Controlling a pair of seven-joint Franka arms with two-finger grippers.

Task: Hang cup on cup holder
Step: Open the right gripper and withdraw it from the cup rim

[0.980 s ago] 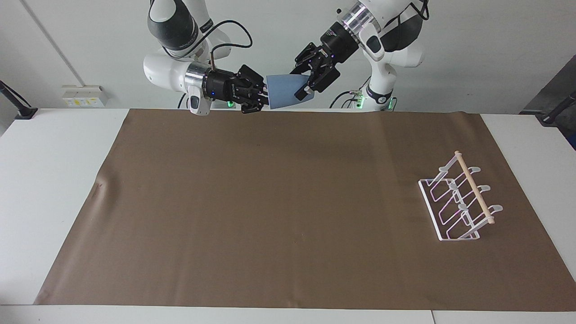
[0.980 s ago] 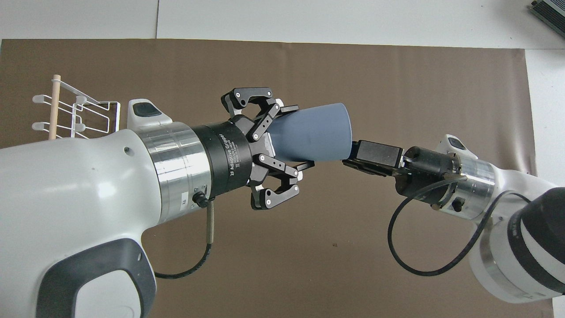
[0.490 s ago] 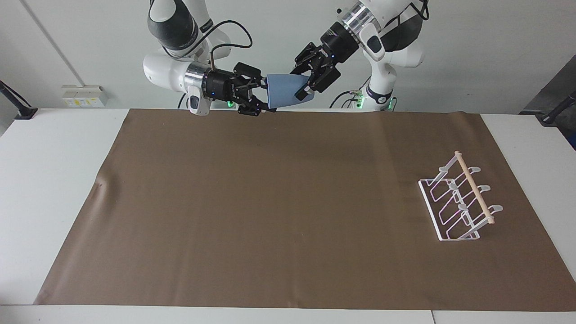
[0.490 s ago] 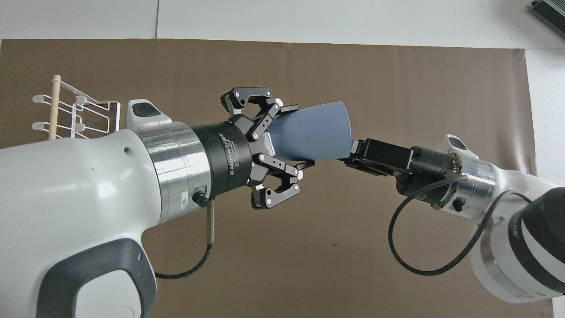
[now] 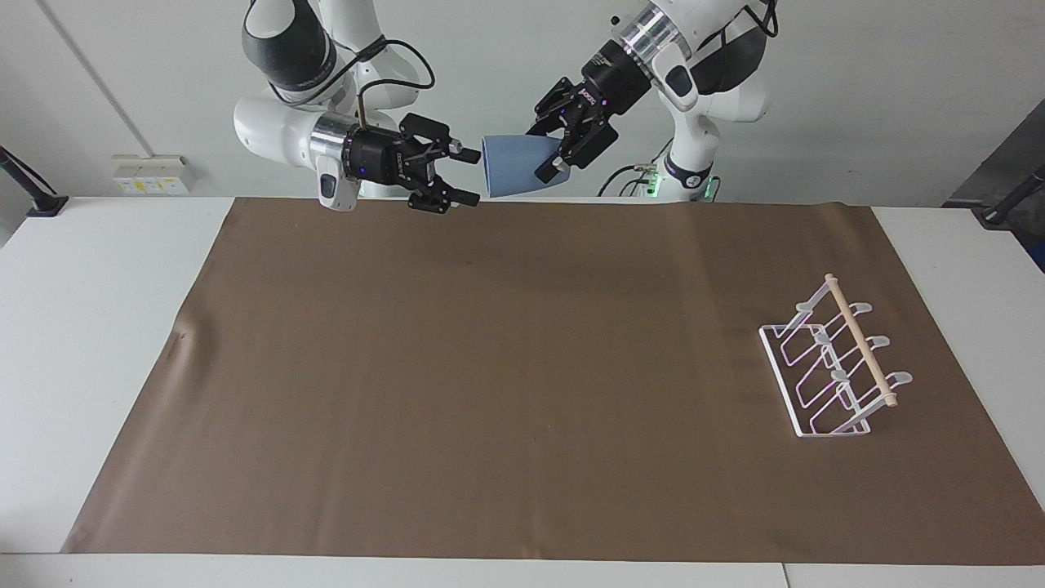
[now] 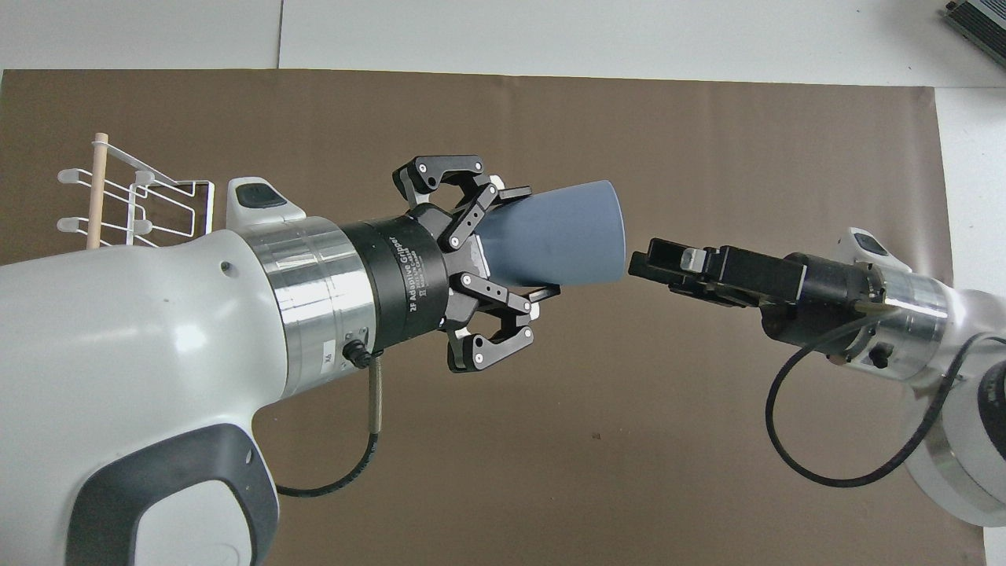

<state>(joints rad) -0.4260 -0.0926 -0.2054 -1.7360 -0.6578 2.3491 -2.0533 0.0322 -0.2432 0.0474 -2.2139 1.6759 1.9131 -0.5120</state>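
Two tools aloft, one cup between them

You see the left tool (image 5: 558,157) pinching the narrow base of the light-blue cup (image 5: 513,163), which it holds on its side in the air over the middle of the tabletop. The cup's wide rim faces the right tool (image 5: 465,175), whose fingers stand spread apart just clear of that rim, touching nothing. Your cup holder (image 5: 833,359) stands on the brown mat (image 5: 457,384) toward the left arm's end of the tabletop, well apart from both tools, its wooden dowel (image 5: 860,340) across the top.
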